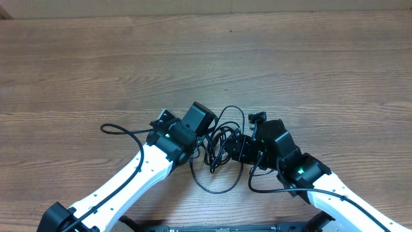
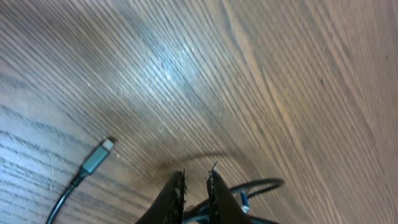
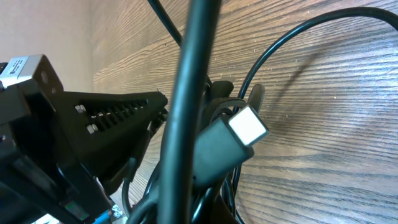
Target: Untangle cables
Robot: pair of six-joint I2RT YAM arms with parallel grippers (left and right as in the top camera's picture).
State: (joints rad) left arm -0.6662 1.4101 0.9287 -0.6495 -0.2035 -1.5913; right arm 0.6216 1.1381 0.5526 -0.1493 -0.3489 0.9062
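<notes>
Clamped shut on the cables [image 1: 217,143] near the counter's [image 1: 206,51] near edge, left claw [image 1: 207,136] and right claw [image 1: 237,147] should part slowly, easing loops free.

You've got two matching arms coming off the near edge of the table [image 1: 206,51]: left arm [image 1: 122,183] and right arm [image 1: 335,193] have white links nearest that edge, then boxy black wrist housings farther from it, with green status lights (left light [image 1: 168,135], right light [image 1: 300,171]). A thick black arm cable [image 1: 119,129] follows the left white link, and another [image 1: 257,183] follows the right. The left gripper [image 2: 196,196] has narrow matte-black fingers with jagged inner edges; your right wrist view shows a black ribbed wedge [image 3: 118,106] with small screws [image 3: 87,118] and a white label [image 3: 22,65], owner unclear.
</notes>
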